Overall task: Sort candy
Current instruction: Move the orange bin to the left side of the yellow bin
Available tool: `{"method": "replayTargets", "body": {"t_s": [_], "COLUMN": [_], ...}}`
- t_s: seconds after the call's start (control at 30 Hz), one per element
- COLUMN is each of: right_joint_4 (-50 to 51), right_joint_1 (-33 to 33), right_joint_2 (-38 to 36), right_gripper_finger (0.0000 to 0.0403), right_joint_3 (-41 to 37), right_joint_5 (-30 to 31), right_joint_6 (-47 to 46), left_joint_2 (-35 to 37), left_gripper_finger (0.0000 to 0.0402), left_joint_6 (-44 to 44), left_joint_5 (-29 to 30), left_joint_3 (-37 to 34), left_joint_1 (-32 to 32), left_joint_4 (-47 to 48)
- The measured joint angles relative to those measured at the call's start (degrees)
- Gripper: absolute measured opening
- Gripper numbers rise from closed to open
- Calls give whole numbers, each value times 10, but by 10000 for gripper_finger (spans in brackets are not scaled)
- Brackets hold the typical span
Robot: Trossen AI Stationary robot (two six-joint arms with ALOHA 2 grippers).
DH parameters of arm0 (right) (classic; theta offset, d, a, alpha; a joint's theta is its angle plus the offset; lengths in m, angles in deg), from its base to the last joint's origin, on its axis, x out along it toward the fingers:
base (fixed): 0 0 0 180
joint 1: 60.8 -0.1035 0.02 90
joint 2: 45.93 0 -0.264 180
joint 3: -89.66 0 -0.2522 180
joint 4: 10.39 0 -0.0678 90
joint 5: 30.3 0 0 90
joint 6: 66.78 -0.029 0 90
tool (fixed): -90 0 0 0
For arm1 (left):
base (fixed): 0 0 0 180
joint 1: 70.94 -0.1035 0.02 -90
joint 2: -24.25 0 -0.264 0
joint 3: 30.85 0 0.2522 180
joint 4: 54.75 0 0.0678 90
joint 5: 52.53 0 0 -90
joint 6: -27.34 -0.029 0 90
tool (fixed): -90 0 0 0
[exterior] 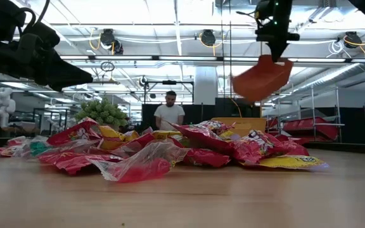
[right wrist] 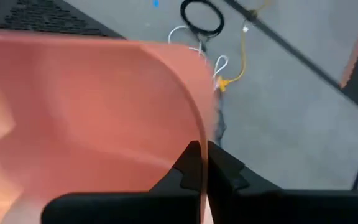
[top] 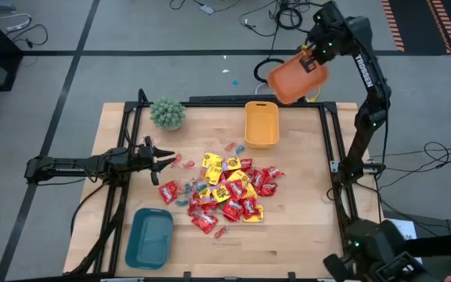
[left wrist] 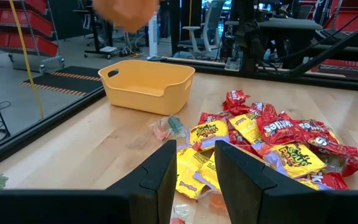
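The candy (top: 225,192) lies in a loose pile of red and yellow packets with small pale pieces at the table's middle. My right gripper (top: 310,63) is shut on an orange bin (top: 296,78), which hangs high just beyond the table's far edge, right of the middle. My left gripper (top: 163,159) rests level at the table's left side, pointing at the pile (left wrist: 194,180). It is open, with nothing between its fingers. My right gripper pinches the orange bin's wall at its rim (right wrist: 194,124), one finger inside the bin and one outside (right wrist: 229,171). The fingers come from above, slanting down. The bin hangs tilted below them, lifted clear of the table.
A yellow bin (top: 261,124) stands at the far middle of the table, a teal bin (top: 149,237) at the near left, a small green plant (top: 167,113) at the far left. Black frame rails run along the table's sides. A person (exterior: 170,114) stands in the room behind.
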Motion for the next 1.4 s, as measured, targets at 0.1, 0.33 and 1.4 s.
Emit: {"method": "replayTargets", "body": {"t_s": [0.1, 0.33, 1.4], "right_joint_4": [2, 2, -200], "right_joint_1": [3, 3, -125], "right_joint_2": [1, 0, -81], "right_gripper_finger": [0, 0, 0], "right_joint_3": [0, -16, -484], "right_joint_5": [73, 133, 63], "right_joint_6": [26, 124, 330], "left_joint_2": [0, 0, 0], "left_gripper_finger": [118, 118, 118], "left_joint_6": [0, 0, 0], "left_joint_5": [0, 0, 0], "left_joint_3": [0, 0, 0], "left_joint_1": [0, 0, 0], "left_joint_4": [0, 0, 0]}}
